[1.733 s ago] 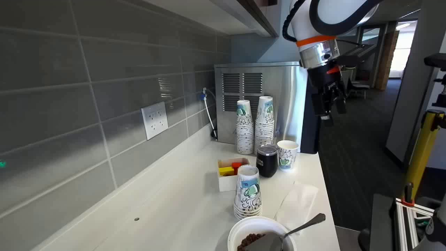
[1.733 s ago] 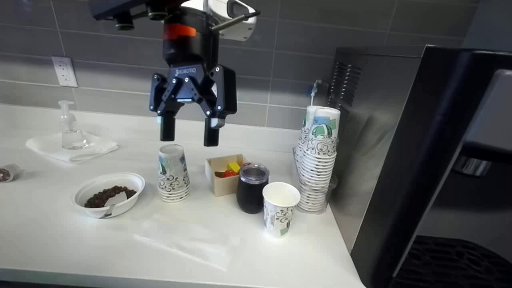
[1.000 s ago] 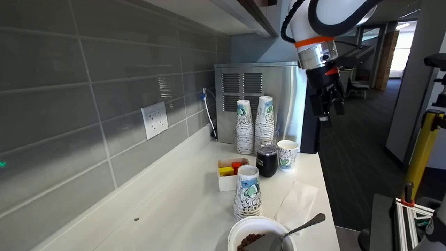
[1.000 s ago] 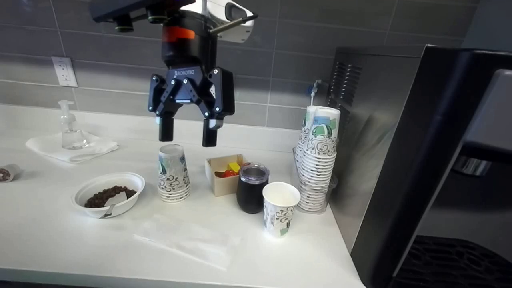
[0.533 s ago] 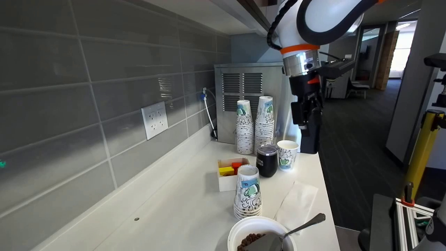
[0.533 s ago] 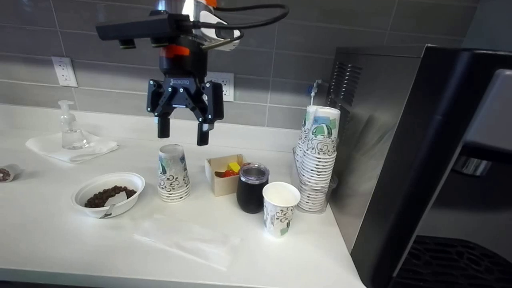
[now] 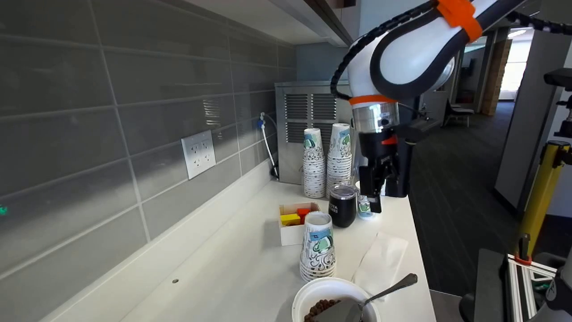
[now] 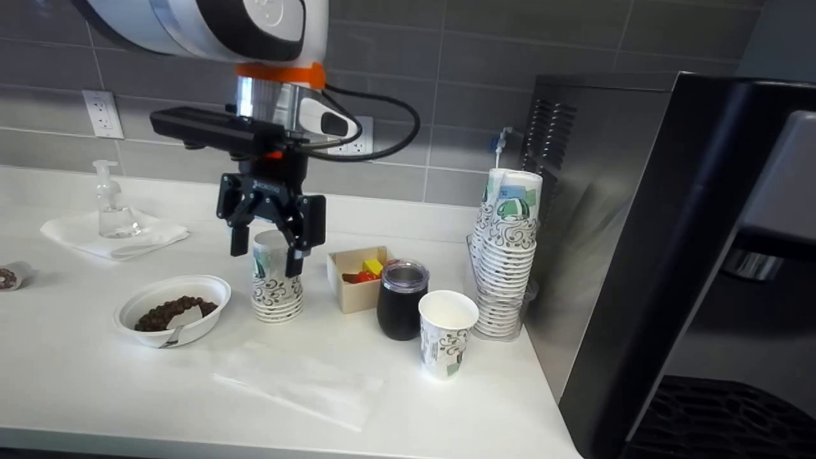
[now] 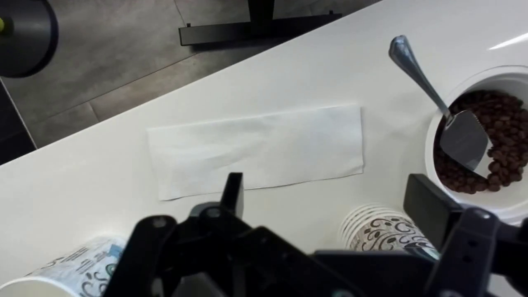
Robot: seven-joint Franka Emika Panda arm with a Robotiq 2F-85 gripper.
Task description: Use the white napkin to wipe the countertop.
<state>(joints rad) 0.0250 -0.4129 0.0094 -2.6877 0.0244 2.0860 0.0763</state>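
In an exterior view, the white napkin (image 8: 299, 384) lies flat near the front edge of the countertop (image 8: 484, 417); on either side of it sit a white bowl (image 8: 143, 303) of brown pieces (image 8: 162, 315) and a paper cup (image 8: 446, 347); above the countertop hangs the gripper (image 8: 267, 255), jaws spread apart; farther back stand stacked cups (image 8: 274, 296), a box (image 8: 358, 298) and the grey tiled wall (image 8: 484, 76).
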